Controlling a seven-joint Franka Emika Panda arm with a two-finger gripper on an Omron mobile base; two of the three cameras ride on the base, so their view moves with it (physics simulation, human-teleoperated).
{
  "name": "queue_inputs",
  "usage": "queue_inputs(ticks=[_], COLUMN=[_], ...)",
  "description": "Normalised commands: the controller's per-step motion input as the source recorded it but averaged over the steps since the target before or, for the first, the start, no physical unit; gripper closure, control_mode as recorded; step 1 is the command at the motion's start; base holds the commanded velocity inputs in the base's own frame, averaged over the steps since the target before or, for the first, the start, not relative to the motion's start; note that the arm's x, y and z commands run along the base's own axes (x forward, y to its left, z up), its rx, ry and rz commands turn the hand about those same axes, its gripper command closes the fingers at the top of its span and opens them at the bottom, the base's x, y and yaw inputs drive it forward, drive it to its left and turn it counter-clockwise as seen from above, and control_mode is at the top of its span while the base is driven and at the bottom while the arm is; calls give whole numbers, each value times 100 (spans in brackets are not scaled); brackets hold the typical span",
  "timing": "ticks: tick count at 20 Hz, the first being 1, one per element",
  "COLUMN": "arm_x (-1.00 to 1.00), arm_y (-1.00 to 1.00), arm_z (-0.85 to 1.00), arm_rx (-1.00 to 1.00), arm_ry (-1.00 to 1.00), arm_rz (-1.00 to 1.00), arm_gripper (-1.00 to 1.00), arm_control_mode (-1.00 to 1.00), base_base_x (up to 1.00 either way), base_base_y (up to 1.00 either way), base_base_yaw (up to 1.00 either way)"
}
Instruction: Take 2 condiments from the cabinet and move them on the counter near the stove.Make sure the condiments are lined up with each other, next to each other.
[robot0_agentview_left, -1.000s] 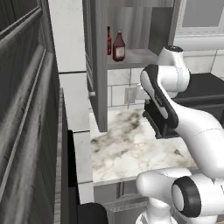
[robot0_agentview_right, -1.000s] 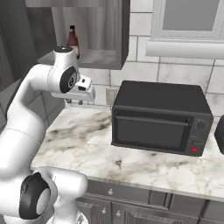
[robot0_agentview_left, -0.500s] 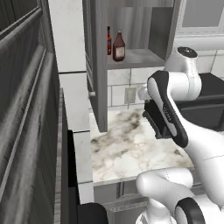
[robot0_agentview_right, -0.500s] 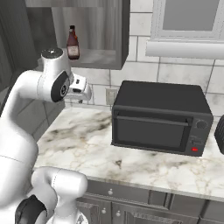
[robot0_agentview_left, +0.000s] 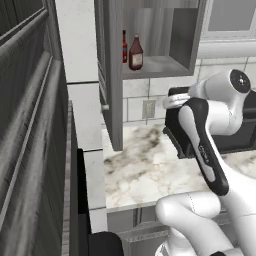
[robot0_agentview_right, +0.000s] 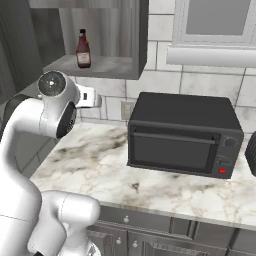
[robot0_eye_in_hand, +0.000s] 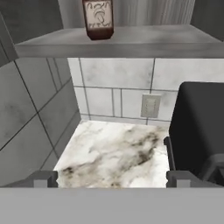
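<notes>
Both condiments (robot0_agentview_left: 133, 52) stand upright, necks up, on the cabinet (robot0_agentview_left: 165, 65) shelf; tool (robot0_eye_in_hand: 112, 178) fingers apart, empty.

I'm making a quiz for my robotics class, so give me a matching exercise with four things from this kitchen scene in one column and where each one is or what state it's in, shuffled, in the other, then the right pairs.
Things:
1. dark red-brown bottle
2. toaster oven
3. gripper
4. wall outlet

Places or states:
A. on the tiled wall below the cabinet
B. open, holding nothing
C. on the cabinet shelf
D. standing on the counter

Pairs: 1-C, 2-D, 3-B, 4-A
</notes>
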Motion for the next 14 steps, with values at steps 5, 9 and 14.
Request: queue_inputs(ticks=[5, 9, 14], arm_x=[0, 0, 6], arm_y=[0, 8, 25], arm_z=[49, 32, 24], arm_rx=[8, 0, 0], arm_ry=[-14, -3, 0], arm_rz=[7, 3, 2], arm_gripper=[-100, -100, -100], arm_control_mode=[-100, -100, -100], base_base_x=[0, 0, 0], base_base_y=[0, 0, 0], base_base_yaw=[0, 0, 0])
